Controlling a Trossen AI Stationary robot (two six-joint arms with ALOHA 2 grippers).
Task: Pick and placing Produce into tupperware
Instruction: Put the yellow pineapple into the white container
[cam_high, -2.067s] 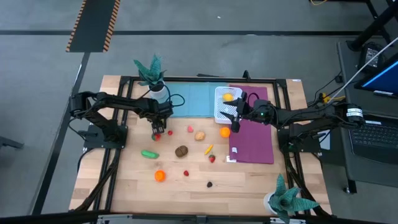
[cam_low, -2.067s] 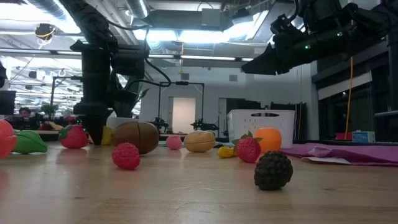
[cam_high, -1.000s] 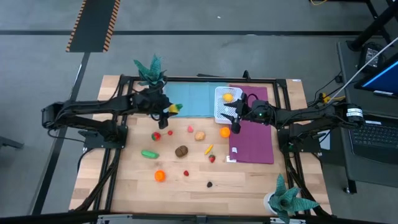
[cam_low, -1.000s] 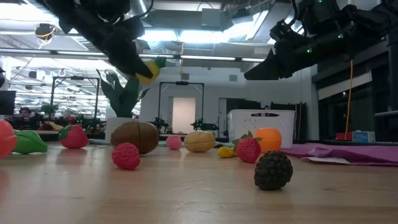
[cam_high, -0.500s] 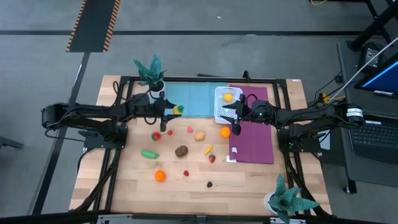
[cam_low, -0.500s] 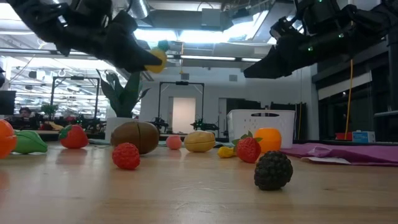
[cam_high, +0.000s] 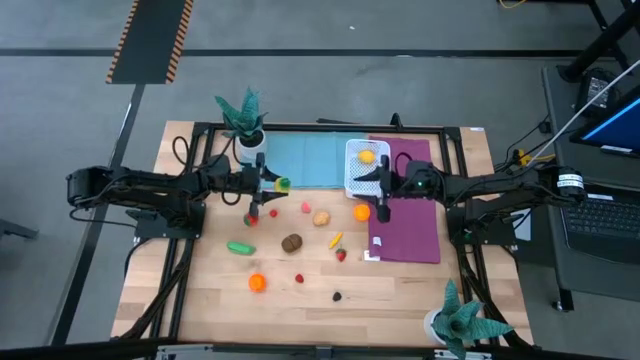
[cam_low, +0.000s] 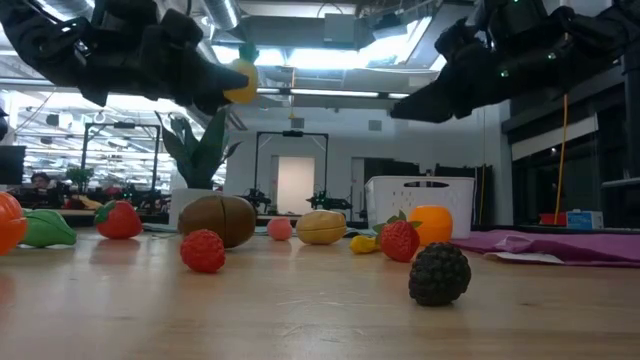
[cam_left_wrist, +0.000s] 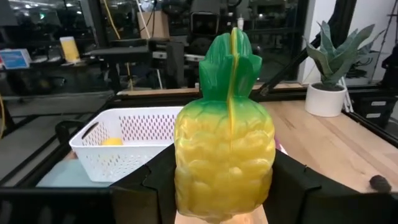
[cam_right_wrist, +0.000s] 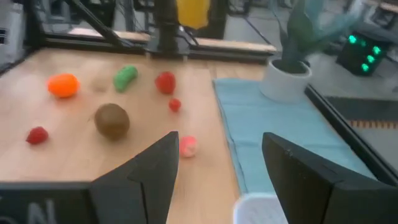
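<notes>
Left claw (cam_high: 272, 183) grips a toy pineapple (cam_left_wrist: 225, 162) between its two fingers, held in the air above the wooden surface (cam_high: 400, 285) at the edge of the blue mat (cam_high: 310, 160). To do this carry well, the pineapple should travel high and level across the mat to the white basket (cam_high: 362, 168), which sits where the blue mat meets the purple mat (cam_high: 410, 225) and already holds one orange-yellow piece (cam_high: 368, 156). The right claw (cam_high: 381, 182) hangs with its fingers apart and empty partly over the basket, reaching in from the purple mat's side, so the approach ought to clear it or wait for it to move off. Release is best made low, over the basket's middle, since the rounded fruit could bounce off the rim. About ten smaller pieces remain on the surface, among them a brown kiwi (cam_high: 291, 242), an orange (cam_high: 257, 283) and a green pod (cam_high: 240, 248).
</notes>
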